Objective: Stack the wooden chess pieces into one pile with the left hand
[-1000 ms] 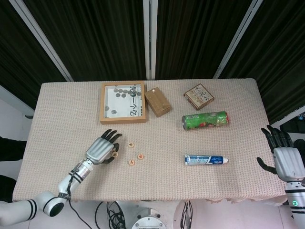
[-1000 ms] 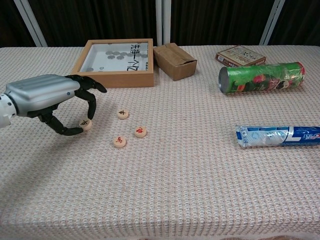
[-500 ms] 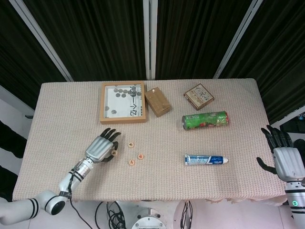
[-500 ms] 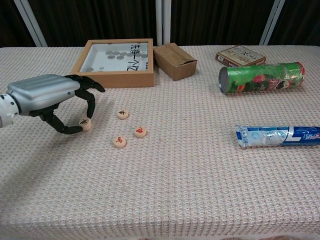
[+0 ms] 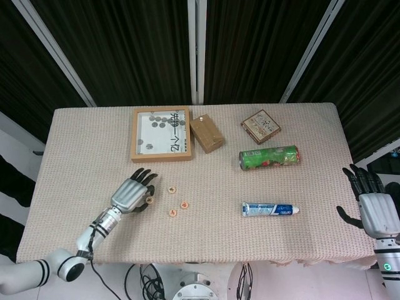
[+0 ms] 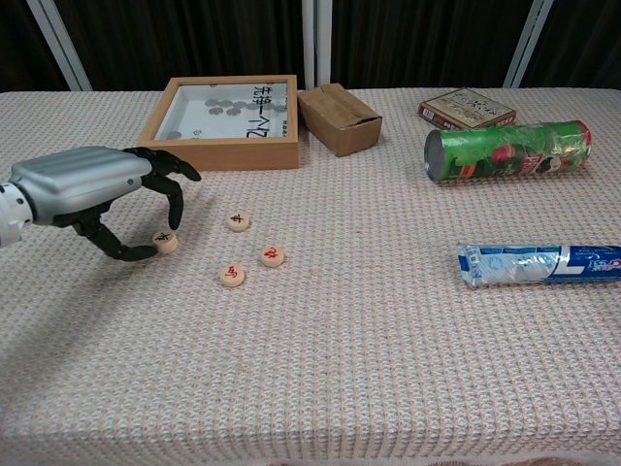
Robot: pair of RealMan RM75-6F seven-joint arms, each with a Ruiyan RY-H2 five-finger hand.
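Note:
Several round wooden chess pieces lie on the woven tablecloth, left of centre. One black-marked piece (image 6: 239, 221) (image 5: 170, 189) lies farthest back, and two red-marked pieces (image 6: 273, 256) (image 6: 232, 276) lie nearer me. A fourth piece (image 6: 166, 241) (image 5: 149, 200) rests on the cloth at the tips of the thumb and a finger of my left hand (image 6: 92, 189) (image 5: 131, 197), to the left of the others. My right hand (image 5: 373, 206) hangs beyond the table's right edge with its fingers spread and nothing in it.
A wooden framed tray (image 6: 151, 121) and a brown cardboard box (image 6: 338, 117) stand at the back. On the right are a small patterned box (image 6: 467, 108), a green can on its side (image 6: 506, 150) and a toothpaste tube (image 6: 539, 264).
My left hand has stayed essentially still at the fourth piece. The other pieces and my right hand have not moved.

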